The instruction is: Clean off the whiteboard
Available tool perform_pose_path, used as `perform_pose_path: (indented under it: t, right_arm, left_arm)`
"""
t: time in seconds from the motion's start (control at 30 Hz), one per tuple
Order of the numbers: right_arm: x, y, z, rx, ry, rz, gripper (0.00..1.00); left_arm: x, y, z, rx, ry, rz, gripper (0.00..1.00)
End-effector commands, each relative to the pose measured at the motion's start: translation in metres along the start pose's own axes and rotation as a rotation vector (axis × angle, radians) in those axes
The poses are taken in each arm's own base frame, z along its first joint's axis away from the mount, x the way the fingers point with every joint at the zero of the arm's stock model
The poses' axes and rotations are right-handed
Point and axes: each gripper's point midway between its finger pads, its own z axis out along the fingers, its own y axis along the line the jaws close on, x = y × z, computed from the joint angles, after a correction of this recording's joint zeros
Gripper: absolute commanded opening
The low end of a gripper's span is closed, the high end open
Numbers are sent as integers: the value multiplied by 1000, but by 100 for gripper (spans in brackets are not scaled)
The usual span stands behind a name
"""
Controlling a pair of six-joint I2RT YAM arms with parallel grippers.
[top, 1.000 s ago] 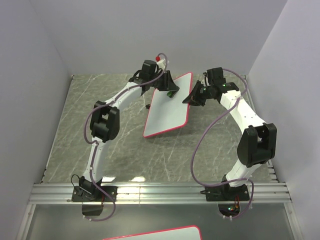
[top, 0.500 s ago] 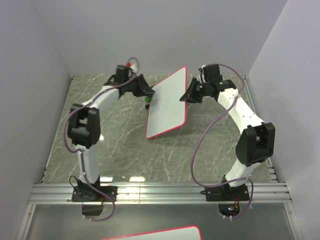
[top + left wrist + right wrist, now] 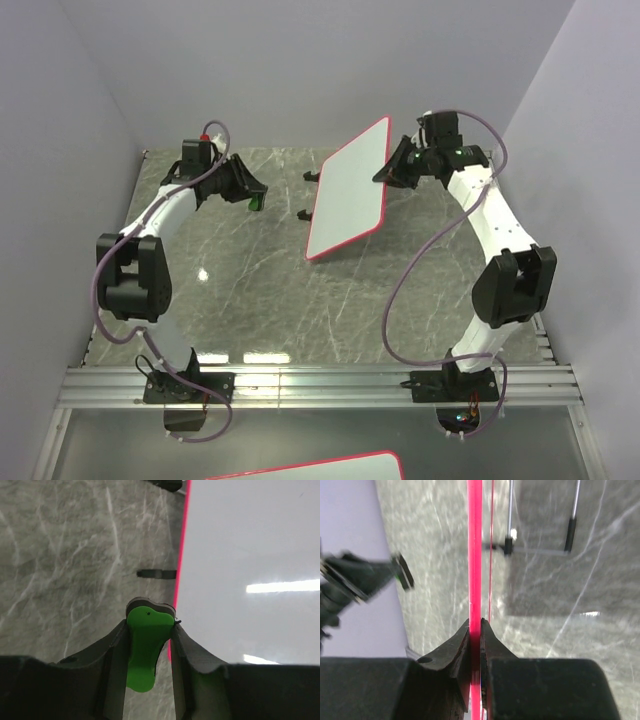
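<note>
The whiteboard [image 3: 350, 190] is white with a red-pink rim and small black feet. It is held tilted above the table at the back centre, and no scribbles show on its face. My right gripper [image 3: 386, 172] is shut on its right rim, which shows edge-on in the right wrist view [image 3: 475, 555]. My left gripper [image 3: 250, 195] is shut on the green eraser [image 3: 145, 650], well left of the board in the top view. The left wrist view shows the board's face [image 3: 250, 555] to the right of the eraser.
The grey marble table [image 3: 240, 290] has purple walls on three sides and a metal rail [image 3: 320, 385] at the near edge. The board's black feet [image 3: 304, 213] stick out at its left side. A second red-rimmed board edge [image 3: 310, 467] shows at the bottom.
My left arm has swung left, carrying the eraser away from the board. My right gripper has lifted and shifted the board to the right and tilted it more upright.
</note>
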Motion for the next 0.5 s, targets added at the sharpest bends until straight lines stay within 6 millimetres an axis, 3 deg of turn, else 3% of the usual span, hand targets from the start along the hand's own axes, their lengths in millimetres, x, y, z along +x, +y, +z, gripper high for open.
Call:
perform_pose_path:
  t: [0.0, 0.2, 0.47]
  right_arm:
    - [-60, 52, -19, -165, -188, -49, 0]
    - [-74, 53, 14, -194, -166, -16, 0]
    - [-44, 35, 47, -157, -83, -3, 0]
  left_arm:
    - [0, 1, -23, -20, -21, 34, 0]
    - [10, -3, -39, -26, -22, 37, 0]
    - [19, 2, -55, -58, -32, 42, 0]
